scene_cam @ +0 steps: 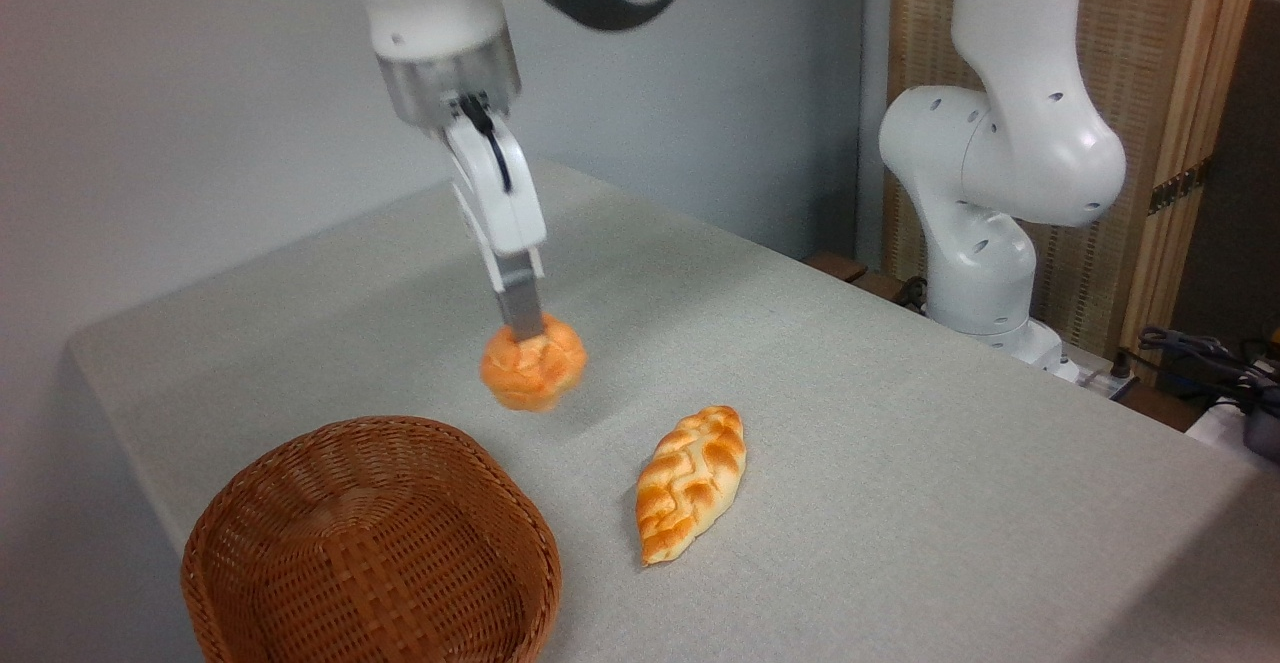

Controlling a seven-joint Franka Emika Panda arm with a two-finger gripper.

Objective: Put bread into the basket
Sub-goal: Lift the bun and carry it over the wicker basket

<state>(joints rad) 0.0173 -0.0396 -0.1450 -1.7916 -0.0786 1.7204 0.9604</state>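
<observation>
The bread, a small round orange-golden bun with a lobed top, hangs in the air above the table, blurred by motion. My gripper is shut on the top of it, fingers pointing down. The basket, round, brown and woven, stands at the front left of the table, below and to the left of the bun. Its inside holds nothing.
A longer braided loaf lies on the grey table to the right of the basket. The arm's white base stands at the back right, with cables beyond it. The table's left edge runs close to the basket.
</observation>
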